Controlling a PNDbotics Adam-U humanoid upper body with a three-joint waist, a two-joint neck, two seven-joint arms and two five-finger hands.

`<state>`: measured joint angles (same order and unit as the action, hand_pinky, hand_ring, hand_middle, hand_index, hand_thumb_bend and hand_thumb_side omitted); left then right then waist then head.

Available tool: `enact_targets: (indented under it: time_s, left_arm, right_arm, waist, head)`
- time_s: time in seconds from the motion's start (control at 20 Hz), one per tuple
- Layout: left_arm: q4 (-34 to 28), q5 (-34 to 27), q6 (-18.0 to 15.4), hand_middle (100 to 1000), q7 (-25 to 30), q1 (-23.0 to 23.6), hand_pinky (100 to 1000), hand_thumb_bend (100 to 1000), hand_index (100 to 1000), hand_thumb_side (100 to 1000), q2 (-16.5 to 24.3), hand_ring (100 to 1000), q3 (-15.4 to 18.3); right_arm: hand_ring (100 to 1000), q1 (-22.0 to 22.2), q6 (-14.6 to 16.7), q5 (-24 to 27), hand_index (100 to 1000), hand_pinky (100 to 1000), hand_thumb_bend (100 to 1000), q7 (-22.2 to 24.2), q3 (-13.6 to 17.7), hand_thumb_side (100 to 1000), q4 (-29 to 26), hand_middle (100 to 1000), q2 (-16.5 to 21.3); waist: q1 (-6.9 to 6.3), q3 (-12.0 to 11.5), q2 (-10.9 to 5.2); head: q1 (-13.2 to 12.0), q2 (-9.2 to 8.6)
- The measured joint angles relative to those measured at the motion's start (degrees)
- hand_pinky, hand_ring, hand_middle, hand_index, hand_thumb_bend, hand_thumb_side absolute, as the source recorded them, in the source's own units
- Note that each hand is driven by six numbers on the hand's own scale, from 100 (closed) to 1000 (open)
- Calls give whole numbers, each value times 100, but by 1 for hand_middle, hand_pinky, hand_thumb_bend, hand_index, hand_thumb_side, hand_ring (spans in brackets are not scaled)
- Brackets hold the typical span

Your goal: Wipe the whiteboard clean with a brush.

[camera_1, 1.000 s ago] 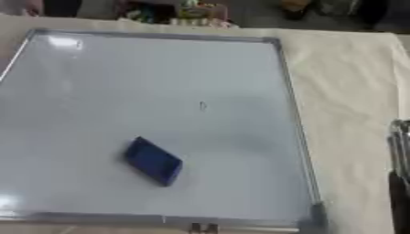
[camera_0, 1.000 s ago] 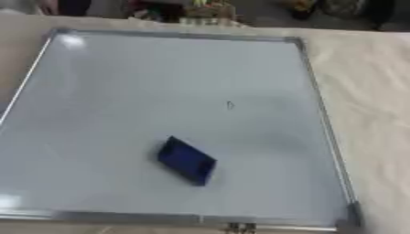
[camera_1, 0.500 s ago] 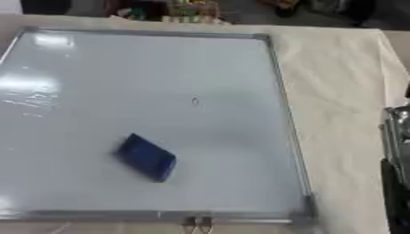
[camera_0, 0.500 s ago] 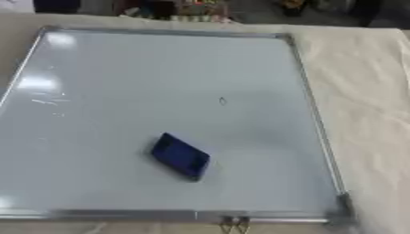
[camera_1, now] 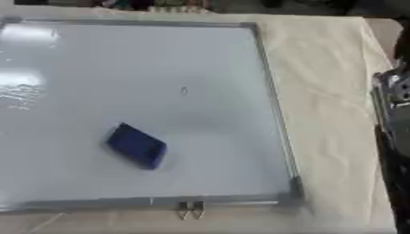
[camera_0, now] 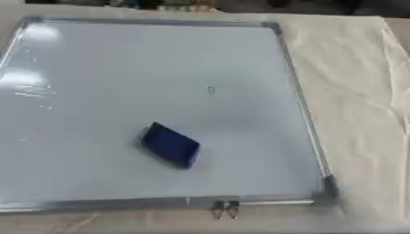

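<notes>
A whiteboard (camera_0: 96,73) with a silver frame lies flat on the cloth-covered table. A dark blue brush (camera_0: 169,145) lies on the board's lower middle, turned at a slant. A small dark mark (camera_0: 211,90) shows on the board above the brush. At the right edge of the right eye view a black and silver part of my right arm (camera_1: 392,137) comes in over the cloth, well apart from the brush; its hand does not show. My left hand is out of both views.
Beige cloth (camera_0: 360,91) covers the table to the right of the board. Metal clips (camera_0: 224,209) hang at the board's lower edge. Small cluttered items (camera_0: 172,5) sit beyond the far edge.
The whole picture has shifted left and up, so the camera has moved. My right arm now reaches further into the right eye view. Brush and board have stayed put.
</notes>
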<state>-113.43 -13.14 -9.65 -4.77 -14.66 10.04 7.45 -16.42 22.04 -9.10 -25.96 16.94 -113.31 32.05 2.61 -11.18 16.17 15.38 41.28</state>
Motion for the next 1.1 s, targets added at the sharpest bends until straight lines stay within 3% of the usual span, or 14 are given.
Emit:
enact_targets:
  time_s: [0.2, 0.45, 0.5, 0.6, 0.65, 0.85, 1.1]
  left_arm:
    - [0, -13, 21, 433, 16, 3, 401, 100, 529, 913, 1, 477, -29]
    - [0, -50, 41, 433, 34, 8, 402, 100, 530, 914, 7, 477, -62]
    - [1, -52, 44, 433, 37, 9, 402, 100, 530, 914, 8, 477, -64]
    - [1, -61, 55, 433, 48, 11, 402, 100, 532, 913, 9, 478, -74]
    - [1, -69, 60, 434, 53, 11, 402, 100, 533, 913, 9, 478, -86]
    - [2, -101, 73, 434, 66, 23, 403, 100, 533, 913, 9, 478, -103]
    - [3, -126, 94, 434, 88, 35, 403, 100, 533, 914, 10, 478, -132]
  right_arm:
    - [568, -421, -227, -304, 486, 730, 114, 314, -343, 1000, 0, 619, 279]
    - [611, -938, -364, -726, 373, 723, 256, 742, -924, 1000, 119, 722, 753]
    - [613, -1043, -363, -811, 364, 722, 262, 830, -1060, 1000, 191, 721, 833]
    - [621, -1285, -324, -995, 262, 718, 316, 1013, -1331, 1000, 340, 711, 957]
    - [624, -1419, -303, -1088, 187, 715, 385, 1104, -1454, 1000, 408, 702, 987]
    - [633, -1954, -273, -1463, 111, 709, 532, 1478, -1804, 1000, 646, 693, 1005]
    - [661, -2466, -167, -1927, 111, 725, 616, 1948, -2188, 1000, 970, 665, 1001]
  waist:
    - [0, 27, -40]
    - [35, 22, -121]
    - [45, 20, -133]
    - [54, 17, -169]
    - [56, 13, -185]
    - [64, -22, -204]
    - [103, -65, -254]
  head:
    - [43, 0]
    - [68, 0]
    - [68, 0]
    - [69, 0]
    - [71, 0]
    - [89, -2]
    - [117, -5]
